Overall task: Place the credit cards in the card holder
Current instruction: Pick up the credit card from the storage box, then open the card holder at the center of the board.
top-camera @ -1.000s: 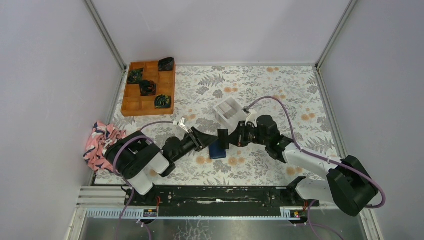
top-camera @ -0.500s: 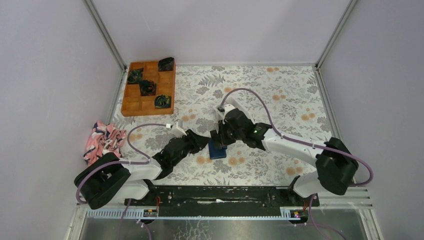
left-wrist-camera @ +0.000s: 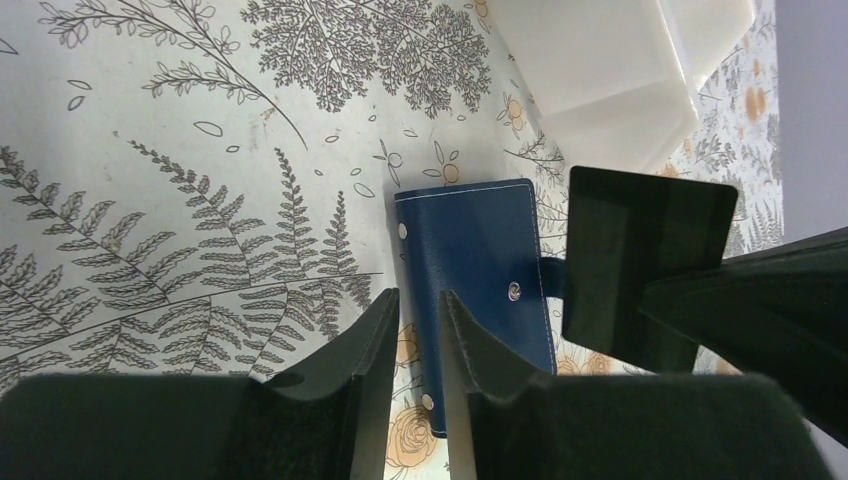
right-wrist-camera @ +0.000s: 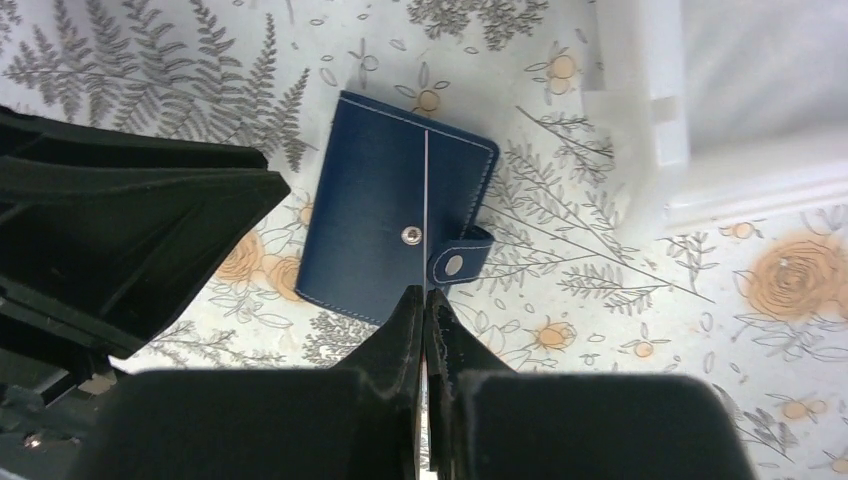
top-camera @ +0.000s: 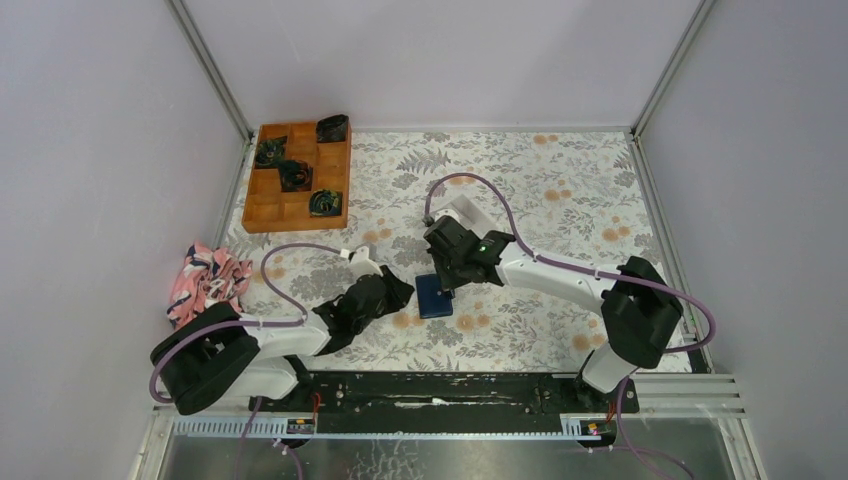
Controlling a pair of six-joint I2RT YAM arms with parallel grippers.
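Note:
The card holder lies shut and flat on the flowered tablecloth, dark navy with a snap tab. My right gripper hangs just above its right edge, shut on a dark credit card. That card looks like a thin line in the right wrist view and a dark rectangle in the left wrist view. My left gripper hovers at the card holder's left edge. Its jaws stand a narrow gap apart, with that edge showing between them and nothing gripped.
A white open-topped box stands just beyond the card holder, partly under the right arm, and shows as the white box in the right wrist view. An orange compartment tray sits at the far left. A pink cloth lies at the left edge.
The right arm has turned the dark card above the card holder. The left gripper's jaws have narrowed, and the left arm has dropped lower.

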